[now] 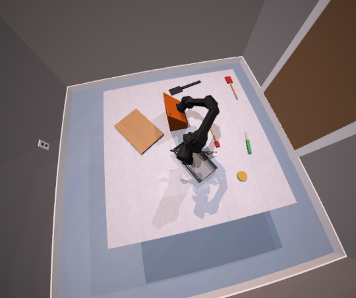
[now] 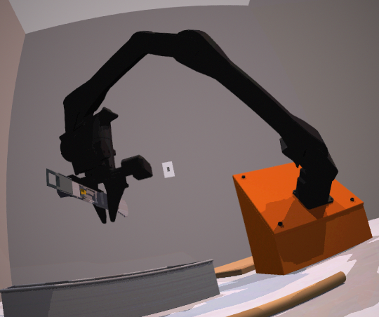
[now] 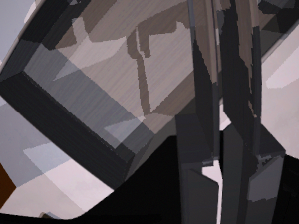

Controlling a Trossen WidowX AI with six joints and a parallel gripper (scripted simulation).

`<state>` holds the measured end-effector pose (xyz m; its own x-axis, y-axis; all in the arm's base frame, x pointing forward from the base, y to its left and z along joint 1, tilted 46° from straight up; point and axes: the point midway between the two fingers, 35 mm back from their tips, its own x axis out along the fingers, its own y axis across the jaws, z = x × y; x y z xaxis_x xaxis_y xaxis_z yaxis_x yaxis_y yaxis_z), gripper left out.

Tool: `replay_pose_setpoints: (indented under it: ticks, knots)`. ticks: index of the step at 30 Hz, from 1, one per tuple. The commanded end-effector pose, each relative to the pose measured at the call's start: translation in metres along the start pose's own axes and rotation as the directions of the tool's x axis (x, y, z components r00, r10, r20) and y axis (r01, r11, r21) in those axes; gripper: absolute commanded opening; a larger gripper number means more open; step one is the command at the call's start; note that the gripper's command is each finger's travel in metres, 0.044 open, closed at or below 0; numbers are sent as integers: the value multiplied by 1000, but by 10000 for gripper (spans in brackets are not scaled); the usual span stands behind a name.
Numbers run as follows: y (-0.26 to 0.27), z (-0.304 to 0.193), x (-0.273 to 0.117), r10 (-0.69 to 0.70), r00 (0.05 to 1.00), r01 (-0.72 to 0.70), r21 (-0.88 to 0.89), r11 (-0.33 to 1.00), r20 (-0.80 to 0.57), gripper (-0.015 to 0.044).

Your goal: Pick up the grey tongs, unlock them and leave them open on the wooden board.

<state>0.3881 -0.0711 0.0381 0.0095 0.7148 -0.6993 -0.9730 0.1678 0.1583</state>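
The grey tongs (image 2: 66, 185) (image 3: 191, 140) are held in the air above the roasting tin (image 1: 207, 166) (image 2: 136, 287) (image 3: 65, 133). My gripper (image 2: 108, 214) is shut on them, fingers pointing down. The tongs are tilted in the exterior view: the hinge end with its square loop is upper left, the rounded tips are lower right. A small yellow part shows along their body. Their arms look close together in the wrist view. In the top view the arm hides most of the gripper and tongs. The wooden board (image 1: 138, 130) (image 2: 239, 268) lies flat, apart from the tin.
The orange base block (image 1: 175, 115) (image 2: 266, 196) stands between the board and a red-headed tool (image 1: 217, 144). A black spatula (image 1: 175, 90), another red-headed tool (image 1: 228, 80), a green-handled tool (image 1: 248, 146) and a yellow disc (image 1: 242, 176) lie on the table.
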Motion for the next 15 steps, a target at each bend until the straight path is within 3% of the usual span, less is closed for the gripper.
replay_pose_setpoints:
  ticks: [1, 15]
  knots:
    - [-2, -10, -3, -8, 1000, 9, 163, 987, -7, -150]
    - [-4, -38, -6, -10, 1000, 17, 646, 763, -14, -150]
